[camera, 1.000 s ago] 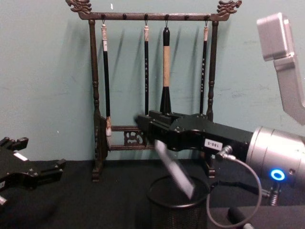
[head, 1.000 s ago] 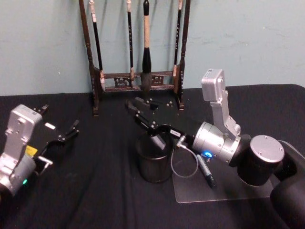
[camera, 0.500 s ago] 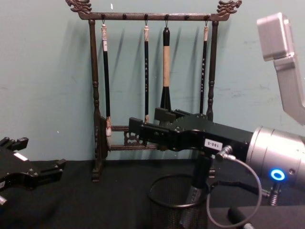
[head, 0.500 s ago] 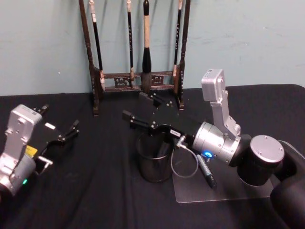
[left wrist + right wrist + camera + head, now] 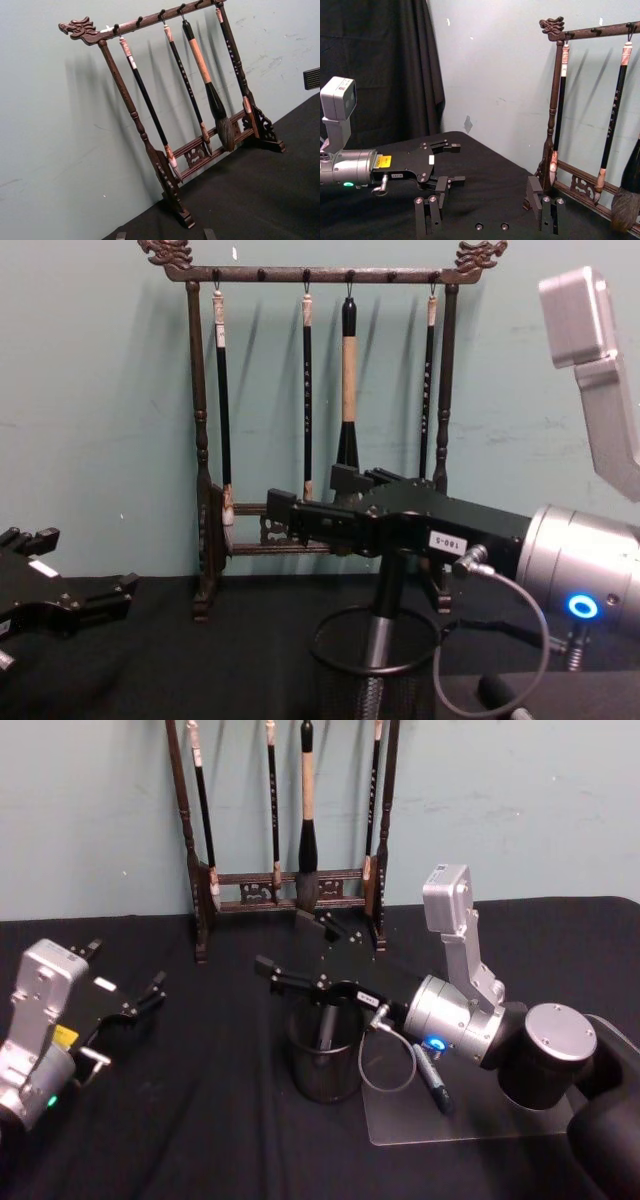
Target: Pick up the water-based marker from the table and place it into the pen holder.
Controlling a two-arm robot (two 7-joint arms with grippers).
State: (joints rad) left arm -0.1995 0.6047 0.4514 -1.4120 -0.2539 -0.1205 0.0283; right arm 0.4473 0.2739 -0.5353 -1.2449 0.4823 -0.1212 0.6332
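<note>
Now marker (image 5: 383, 590) upright in pen holder (image 5: 320, 1082); both jaws apart, right labelled 180-5.

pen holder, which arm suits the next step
Right: the right gripper hangs open above the pen holder and its upright marker, so it probably just lifts clear; the left gripper idles far left.

White sticker (image 5: 446, 540) on the right hand (image 5: 288, 940) body: "180-5", printed upside down as seen from the chest. Yellow label (image 5: 383, 161) on the left hand (image 5: 457, 162): print too small to read.
</note>
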